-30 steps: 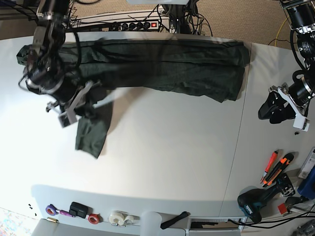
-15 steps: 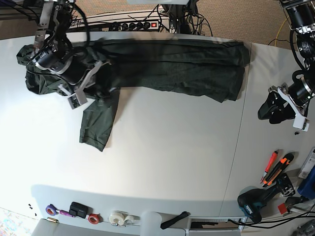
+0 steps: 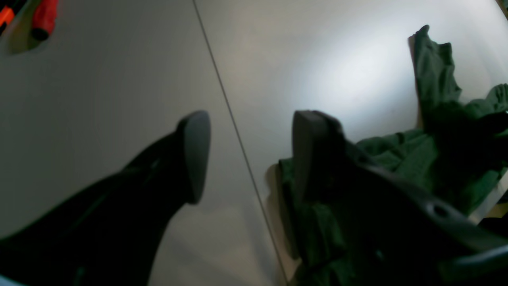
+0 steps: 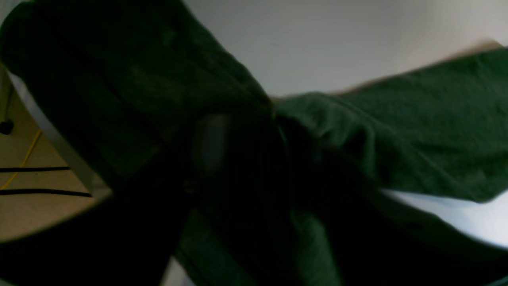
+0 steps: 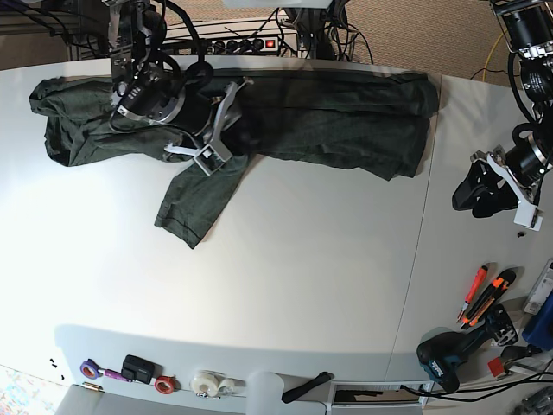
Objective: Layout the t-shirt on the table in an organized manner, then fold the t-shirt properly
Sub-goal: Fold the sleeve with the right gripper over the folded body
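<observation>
White worktop (image 5: 285, 285), smooth, a thin seam (image 5: 415, 259) splitting it into two panels. We see the t-shirt (image 5: 328, 121) stretched along the far edge, dark green and wrinkled, its body reaching almost to the seam; one sleeve (image 5: 194, 203) trails toward the middle, and a bunched part (image 5: 65, 121) lies at the far corner on the base view's left. Beyond that edge: a power strip (image 5: 251, 41), cables, brown floor.

Right gripper (image 5: 220, 121) sits well above the shirt near where the sleeve joins. Wrist view is dark and blurred; we cannot tell how its jaws stand, or whether cloth is pinched.

Left gripper (image 5: 484, 192) hangs over the bare smaller panel, well apart from the shirt. Its jaws stand about half open with nothing between them.

Near edge carries tape rolls (image 5: 212, 383) and small items. Orange-handled tools (image 5: 484, 298) and a drill (image 5: 449, 354) lie at the corner near the left arm. The whole middle of the worktop lies open.
</observation>
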`<state>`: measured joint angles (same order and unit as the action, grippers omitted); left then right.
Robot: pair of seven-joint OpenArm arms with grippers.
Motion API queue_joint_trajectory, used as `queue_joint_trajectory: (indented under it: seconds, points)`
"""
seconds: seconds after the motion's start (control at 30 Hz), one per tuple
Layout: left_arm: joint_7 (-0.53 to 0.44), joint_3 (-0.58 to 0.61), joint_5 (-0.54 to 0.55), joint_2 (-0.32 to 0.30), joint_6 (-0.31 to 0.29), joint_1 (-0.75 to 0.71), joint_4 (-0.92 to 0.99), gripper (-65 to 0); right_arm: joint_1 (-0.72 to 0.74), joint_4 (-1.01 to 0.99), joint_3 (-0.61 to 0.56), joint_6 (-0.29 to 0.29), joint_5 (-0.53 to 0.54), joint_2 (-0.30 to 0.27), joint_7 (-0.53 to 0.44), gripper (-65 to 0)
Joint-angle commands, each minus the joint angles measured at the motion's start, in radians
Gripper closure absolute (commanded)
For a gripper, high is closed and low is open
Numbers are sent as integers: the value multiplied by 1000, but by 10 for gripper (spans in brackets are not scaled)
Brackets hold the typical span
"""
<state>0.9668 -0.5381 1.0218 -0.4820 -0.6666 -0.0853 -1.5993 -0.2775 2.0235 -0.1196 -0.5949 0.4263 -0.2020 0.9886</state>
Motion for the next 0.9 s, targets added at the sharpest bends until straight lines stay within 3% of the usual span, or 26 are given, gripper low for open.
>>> queue_joint_trajectory:
  seconds: [0.0, 0.1, 0.2, 0.3, 0.43, 0.57, 0.87]
  points:
    - [-24, -8, 25, -18, -3, 13, -15, -312, 6, 16, 0, 2, 14, -6, -43, -321]
    - [-25, -7, 25, -10, -3, 14, -15, -312, 19, 17, 16, 31, -34, -6, -132, -321]
    - [-24, -7, 25, 18, -3, 13, -15, -312, 66, 16, 72, 130, -132, -5, -225, -321]
    - [-25, -7, 25, 59, -4, 14, -15, -312, 126, 16, 166, 224, -155, 2, -263, -321]
    - [-24, -7, 25, 117, -4, 14, -15, -309, 200, -38, 312, 229, -128, 49, -262, -321]
    - [-19, -6, 25, 174, -11, 14, -15, -309, 280, -243, 420, 229, -53, 77, -263, -321]
    - [-18, 92, 24, 188, -11, 14, -15, -309, 462, -754, 460, 227, -26, 78, -256, -321]
